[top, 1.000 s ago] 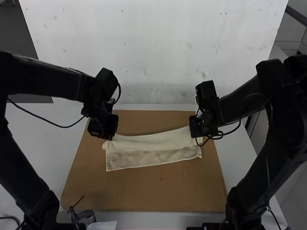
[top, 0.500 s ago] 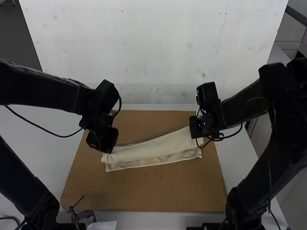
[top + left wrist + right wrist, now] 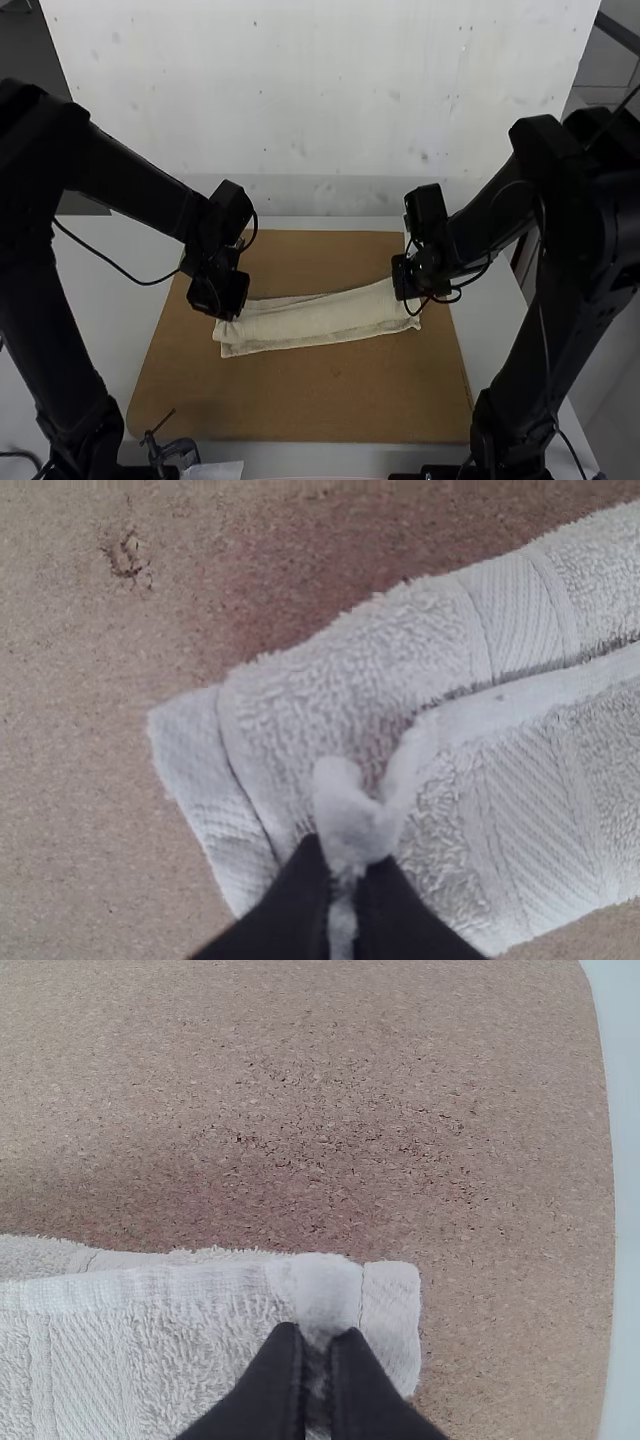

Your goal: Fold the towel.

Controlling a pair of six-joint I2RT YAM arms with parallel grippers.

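High view: the towel (image 3: 318,318) lay as a long folded strip just below the frame's centre, its long axis slanting slightly up rightward across the brown board (image 3: 300,400). The left gripper (image 3: 342,875) pinched cloth near its left end and the right gripper (image 3: 318,1345) near its right, so release probably needed both together; the arms hid those spots from above, and the number of layers pinched was unclear.
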